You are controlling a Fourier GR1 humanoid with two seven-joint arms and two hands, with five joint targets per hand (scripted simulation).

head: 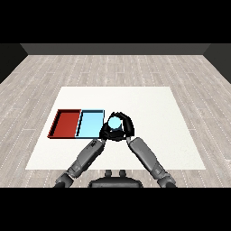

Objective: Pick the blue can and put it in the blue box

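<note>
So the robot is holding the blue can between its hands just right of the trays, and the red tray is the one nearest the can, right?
Not quite. The head view shows the light blue tray nearest the blue can; the red tray lies beyond it, farther left. The rest holds.

The small light-blue cylindrical can point(115, 122) is seen nearly end-on, its pale round top facing up toward the view. It sits just off the right edge of the shallow light-blue rectangular tray point(90, 122), near that tray's lower right corner, and black fingers point(127, 121) curl round it on both sides. Whether the can rests on the white bench point(149, 113) or is lifted above it cannot be told. The light-blue tray lies flat on the bench, its long side running away from the viewer.
</note>
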